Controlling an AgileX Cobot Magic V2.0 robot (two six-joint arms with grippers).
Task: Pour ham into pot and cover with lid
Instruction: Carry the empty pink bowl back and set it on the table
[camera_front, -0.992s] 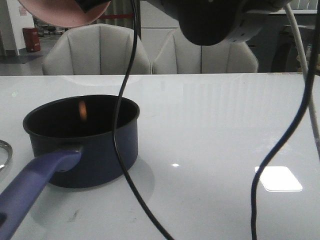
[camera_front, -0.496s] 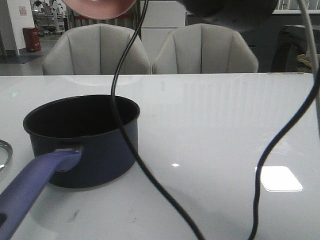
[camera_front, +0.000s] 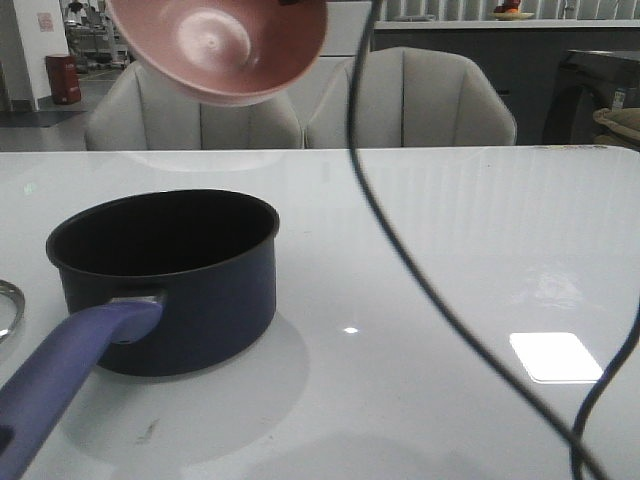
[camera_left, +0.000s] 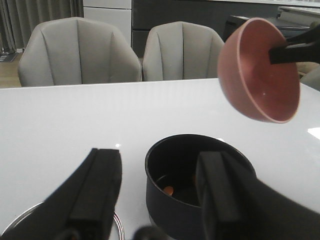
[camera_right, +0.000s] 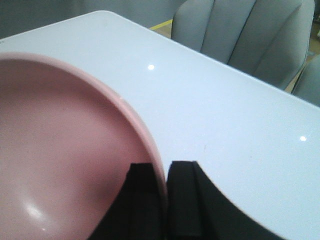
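Ham (camera_left: 169, 190) lies in pot (camera_front: 165, 280); pour done. Right gripper (camera_right: 164, 186) pinches tipped, empty pink bowl (camera_front: 222, 48), upper left of the front view. Left gripper (camera_left: 160, 200) spread, holding nothing; lid (camera_front: 8, 306), left edge, not yet on.

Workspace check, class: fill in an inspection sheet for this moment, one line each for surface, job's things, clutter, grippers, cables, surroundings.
Surface: white glossy table, glare patches.
Job's things: pot upright, ham inside; lid only an edge visible beside pot.
Clutter: nothing seen.
Grippers: right gripper clamps the pink bowl rim, bowl tipped, empty; left gripper open, empty.
Cables: black cable hangs across front view.
Surroundings: two grey chairs.
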